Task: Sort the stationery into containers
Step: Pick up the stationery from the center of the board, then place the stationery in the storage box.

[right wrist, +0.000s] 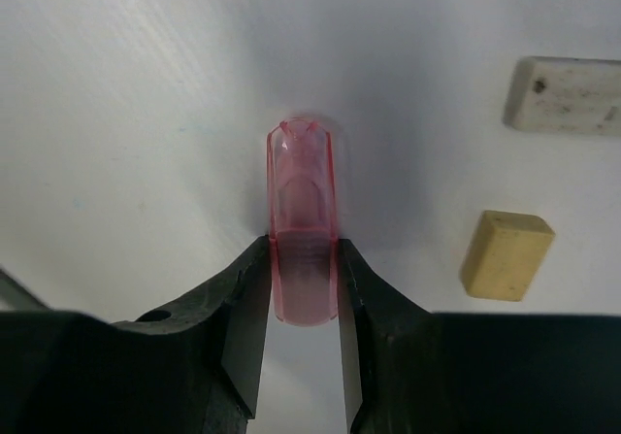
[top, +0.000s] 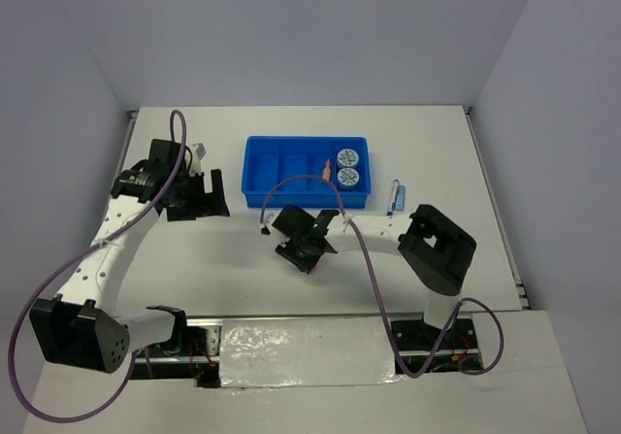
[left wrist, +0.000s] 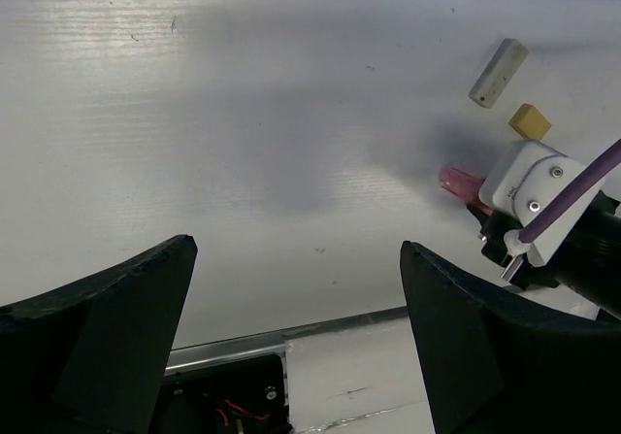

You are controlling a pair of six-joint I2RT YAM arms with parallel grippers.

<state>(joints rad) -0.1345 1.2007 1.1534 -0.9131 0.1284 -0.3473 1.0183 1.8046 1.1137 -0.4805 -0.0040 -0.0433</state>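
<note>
My right gripper (right wrist: 303,259) is shut on a pink capsule-shaped piece (right wrist: 303,211) that lies on the white table, one finger against each side. A grey eraser block (right wrist: 563,94) and a tan eraser block (right wrist: 506,254) lie just to its right. The left wrist view also shows the pink piece (left wrist: 458,182) and both erasers. The blue tray (top: 254,172) holds two tape rolls (top: 348,157) in its right compartment and a small orange-pink piece (top: 327,172) beside them. A blue-white pen (top: 395,197) lies right of the tray. My left gripper (left wrist: 296,259) is open and holds nothing.
The left arm (top: 97,250) stretches along the table's left side, with its gripper (top: 206,204) left of the tray. A purple cable (top: 364,259) trails from the right arm. The near table edge with a metal rail (left wrist: 291,332) shows at the bottom of the left wrist view.
</note>
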